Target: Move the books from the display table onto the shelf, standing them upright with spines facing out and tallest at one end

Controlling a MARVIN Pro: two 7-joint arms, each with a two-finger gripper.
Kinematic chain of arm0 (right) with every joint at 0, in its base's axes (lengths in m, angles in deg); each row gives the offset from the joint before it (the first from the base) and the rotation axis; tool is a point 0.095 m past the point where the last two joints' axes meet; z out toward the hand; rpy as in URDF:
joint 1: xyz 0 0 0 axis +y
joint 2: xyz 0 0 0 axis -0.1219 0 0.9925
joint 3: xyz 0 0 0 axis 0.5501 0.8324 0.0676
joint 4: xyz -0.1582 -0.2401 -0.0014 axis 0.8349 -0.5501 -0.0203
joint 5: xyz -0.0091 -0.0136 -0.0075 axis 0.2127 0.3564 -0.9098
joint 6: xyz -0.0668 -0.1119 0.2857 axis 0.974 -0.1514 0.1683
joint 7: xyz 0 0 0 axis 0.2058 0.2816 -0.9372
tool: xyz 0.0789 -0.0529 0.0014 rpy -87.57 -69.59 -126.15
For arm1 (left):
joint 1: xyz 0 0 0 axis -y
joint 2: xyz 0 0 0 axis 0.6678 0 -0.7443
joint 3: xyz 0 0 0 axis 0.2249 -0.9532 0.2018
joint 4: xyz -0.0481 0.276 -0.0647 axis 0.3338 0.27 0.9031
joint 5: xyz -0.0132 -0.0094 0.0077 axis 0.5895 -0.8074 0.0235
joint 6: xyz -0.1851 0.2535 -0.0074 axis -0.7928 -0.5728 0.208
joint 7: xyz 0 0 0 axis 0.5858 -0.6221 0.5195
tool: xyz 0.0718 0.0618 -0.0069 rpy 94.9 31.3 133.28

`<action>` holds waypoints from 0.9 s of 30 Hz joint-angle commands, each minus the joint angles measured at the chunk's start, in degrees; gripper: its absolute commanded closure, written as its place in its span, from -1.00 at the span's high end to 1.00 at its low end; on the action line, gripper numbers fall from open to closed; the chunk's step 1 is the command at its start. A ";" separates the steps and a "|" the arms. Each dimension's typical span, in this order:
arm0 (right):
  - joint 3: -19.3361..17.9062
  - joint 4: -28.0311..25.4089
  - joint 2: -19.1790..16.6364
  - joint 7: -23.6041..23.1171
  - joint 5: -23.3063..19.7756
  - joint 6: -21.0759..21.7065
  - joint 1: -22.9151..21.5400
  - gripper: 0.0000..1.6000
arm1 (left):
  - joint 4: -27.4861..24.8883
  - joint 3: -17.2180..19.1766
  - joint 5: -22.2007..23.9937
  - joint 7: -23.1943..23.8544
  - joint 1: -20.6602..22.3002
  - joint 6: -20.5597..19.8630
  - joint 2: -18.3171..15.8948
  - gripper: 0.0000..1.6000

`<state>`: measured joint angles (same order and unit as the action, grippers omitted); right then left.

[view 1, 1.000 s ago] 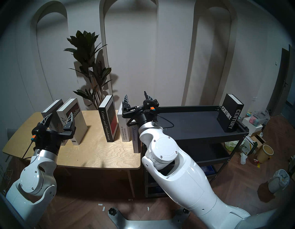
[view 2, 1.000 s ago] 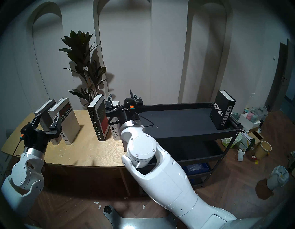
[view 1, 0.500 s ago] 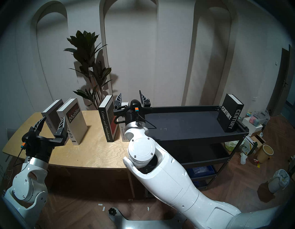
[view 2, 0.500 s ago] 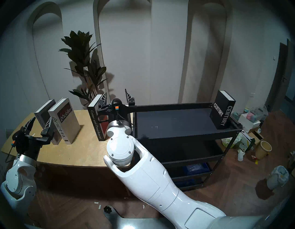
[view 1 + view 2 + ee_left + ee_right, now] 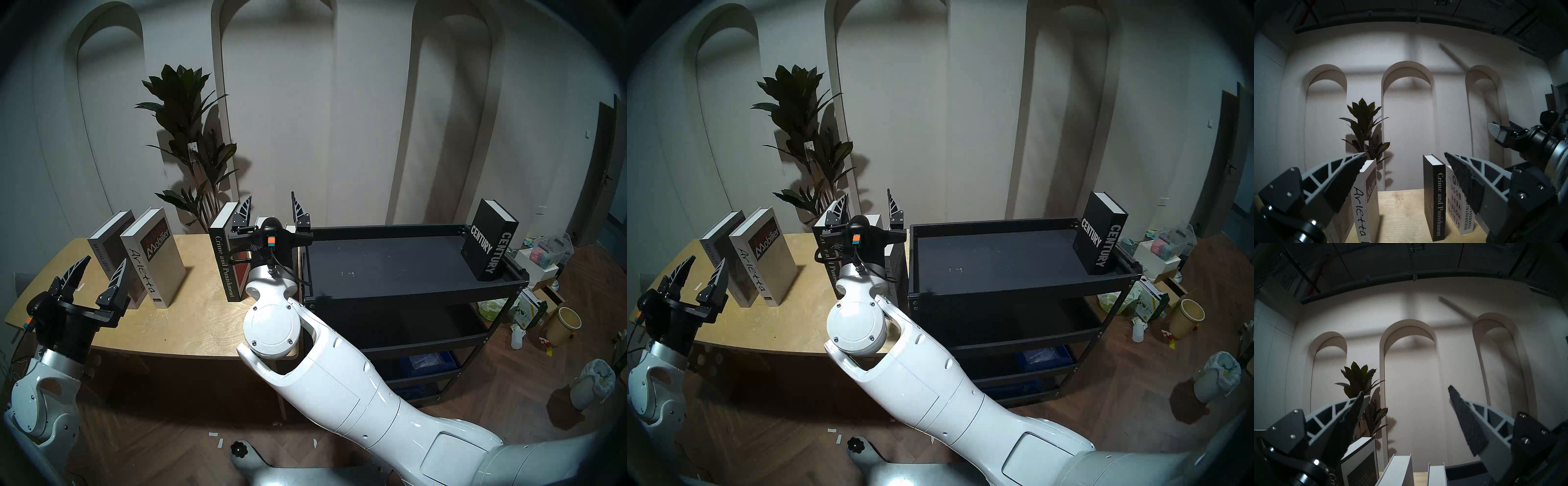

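Note:
On the shelf (image 5: 390, 263), a black book titled CENTURY (image 5: 488, 244) stands upright at the right end of the top tray. The display table (image 5: 200, 322) holds the other books upright: SPECIAL ISSUE (image 5: 107, 244), Arietta (image 5: 152, 261), Crime and Punishment (image 5: 224, 261), and a white Design Hotels yearbook (image 5: 1457, 203). A further book (image 5: 1436, 475) stands right of it. My right gripper (image 5: 271, 197) hangs open just above the tops of these rightmost books, beside Crime and Punishment. My left gripper (image 5: 106, 263) is open and empty, in front of SPECIAL ISSUE near the table's left front.
A tall potted plant (image 5: 190, 142) stands behind the table. The shelf's lower tiers hold a blue crate (image 5: 427, 361). On the floor to the right are a yellow bucket (image 5: 563, 325), a lined bin (image 5: 593, 383) and boxes.
My right arm swung left from the shelf's left end to above the books beside Crime and Punishment. My left arm drew back and leftward, uncovering the Arietta spine.

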<state>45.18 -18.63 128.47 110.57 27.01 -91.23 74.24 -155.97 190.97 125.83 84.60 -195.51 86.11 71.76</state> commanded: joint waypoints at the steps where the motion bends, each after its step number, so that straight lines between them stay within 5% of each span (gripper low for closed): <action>1: 0.81 -0.75 1.37 1.07 -0.39 -1.75 -1.20 1.00 | 0.47 2.48 3.37 5.15 -2.43 1.54 0.81 1.00; 27: 7.28 9.46 4.53 6.06 -4.77 -3.88 -5.50 1.00 | 0.98 4.27 6.36 11.12 -3.96 1.96 3.56 1.00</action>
<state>51.01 -9.99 130.36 116.53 22.46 -94.24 71.24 -154.63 193.75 131.86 94.62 -198.75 87.11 74.34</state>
